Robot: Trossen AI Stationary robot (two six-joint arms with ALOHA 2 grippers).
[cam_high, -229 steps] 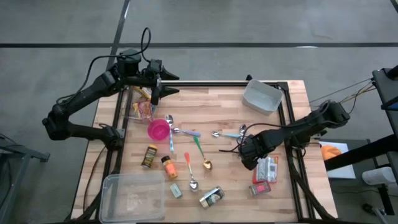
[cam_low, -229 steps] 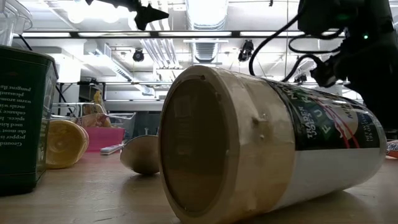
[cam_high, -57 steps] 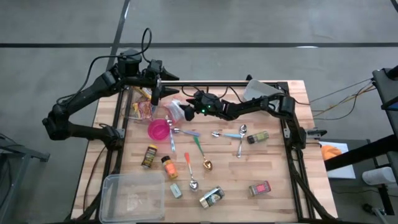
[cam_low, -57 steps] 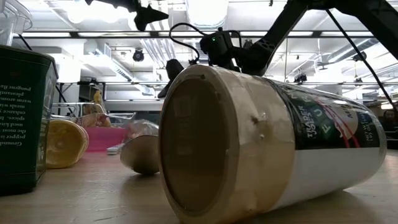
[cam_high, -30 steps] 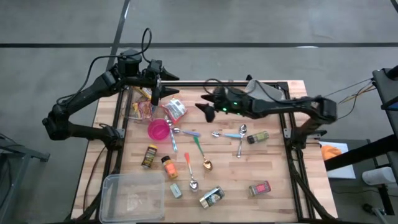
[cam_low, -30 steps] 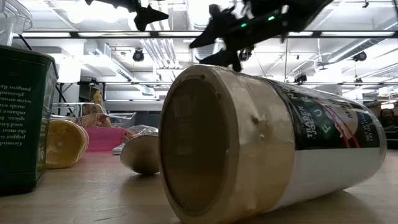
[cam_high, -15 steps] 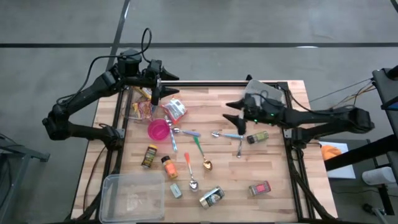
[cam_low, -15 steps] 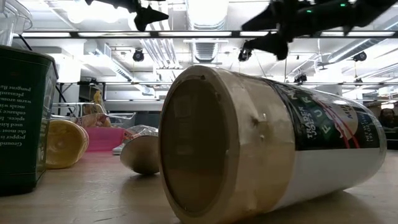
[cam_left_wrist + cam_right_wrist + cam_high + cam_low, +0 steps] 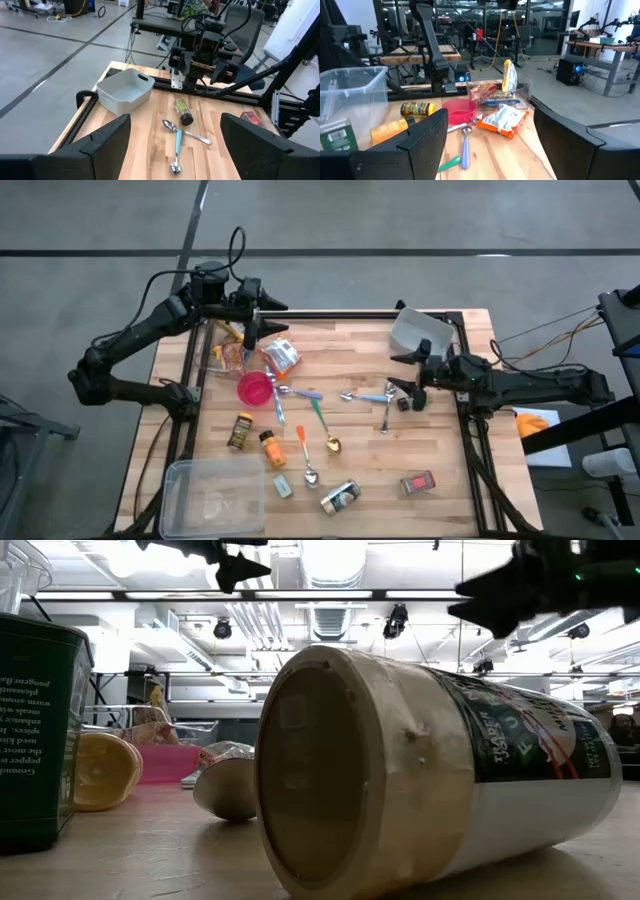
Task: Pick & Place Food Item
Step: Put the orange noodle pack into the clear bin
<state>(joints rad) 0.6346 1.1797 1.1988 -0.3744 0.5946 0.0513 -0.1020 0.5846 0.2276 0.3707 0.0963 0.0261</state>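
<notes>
A foil snack packet lay on the wooden table at the far left, just beside a pink bowl and a clear tray of wrapped snacks. In the right wrist view the packet rested against the bowl, orange-edged and crumpled, with a spoon in front of it.

The left gripper hung above the tray at the table's far-left corner, its jaws spread and empty. The right gripper was at the right side of the table, well apart from the packet, jaws likewise spread and holding nothing. Its fingers pointed toward the table's middle, over a green spice jar and beside two crossed spoons. A grey bin stood at the far-right corner, behind that gripper.

In the left wrist view the bin, the jar and the spoons lay before the right arm.

Nearer the front lay a dark spice jar, an orange jar, three more spoons, a tin, a red packet and a clear tub. The low view was filled by a jar lying on its side, with the right gripper overhead.
</notes>
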